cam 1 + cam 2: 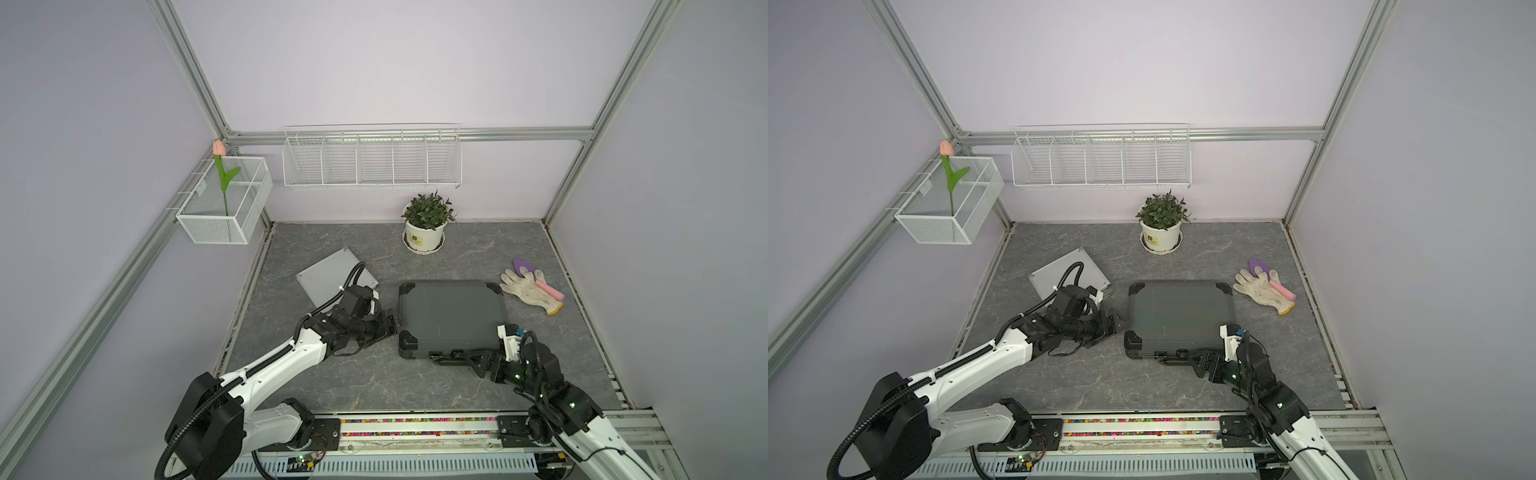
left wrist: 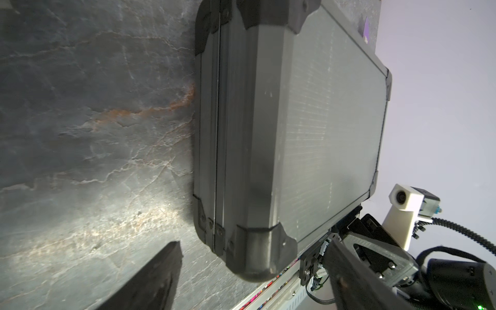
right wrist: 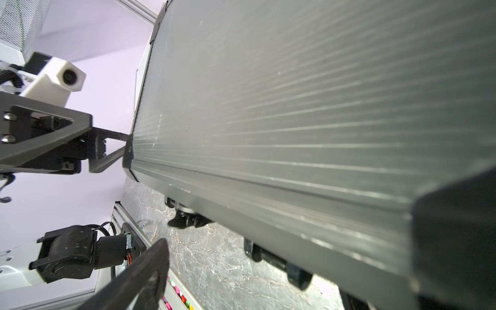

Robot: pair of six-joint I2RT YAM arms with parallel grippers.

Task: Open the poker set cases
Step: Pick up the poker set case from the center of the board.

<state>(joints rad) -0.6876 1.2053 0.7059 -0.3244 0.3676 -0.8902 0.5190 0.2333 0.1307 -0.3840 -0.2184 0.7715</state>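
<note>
While both cases look shut, nothing is opened yet: the grey case [image 1: 451,316] lies mid-worktop [image 1: 353,382], the silver case [image 1: 326,276] near the left edge. The left hand [image 1: 392,326], released, is at the grey case's left side; the right hand [image 1: 477,356], released, is at its front edge

Soft, even light falls from overhead in both top views: bright flat walls [image 1: 415,62], and only faint shadows on the bench [image 1: 332,374] beside the dark grey case [image 1: 451,316]. Frame posts [image 1: 189,62] splay towards the upper corners, a wide-lens stretch. In the left wrist view the bench carries a pale glare patch and a dim stretch. In the right wrist view the case's ribs catch light streaks, and its black corner [image 3: 456,241] is smeared out of focus.
</note>
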